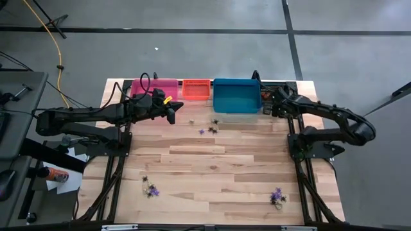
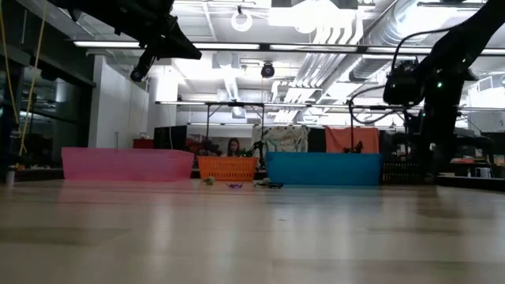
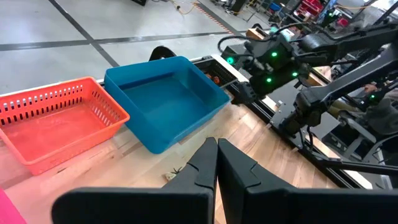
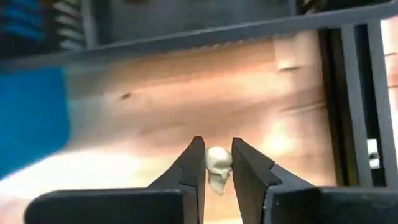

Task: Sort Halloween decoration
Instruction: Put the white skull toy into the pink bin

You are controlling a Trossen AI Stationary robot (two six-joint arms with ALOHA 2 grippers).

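Trinkets point(image 1: 279, 196) lie in small clusters on the near table point(image 1: 218, 173); more sit midway point(image 1: 207, 130). Farther back, the left gripper point(image 1: 172, 113) hovers pressed together, empty, before the pink bin point(image 1: 164, 88). The right gripper point(image 4: 217, 163), beside the blue bin point(image 1: 236, 96), pinches a pale skull point(image 4: 217, 163).

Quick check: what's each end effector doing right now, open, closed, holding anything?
Left end effector: closed, holding nothing, raised near the orange basket.
Right end effector: closed on a pale skull trinket.
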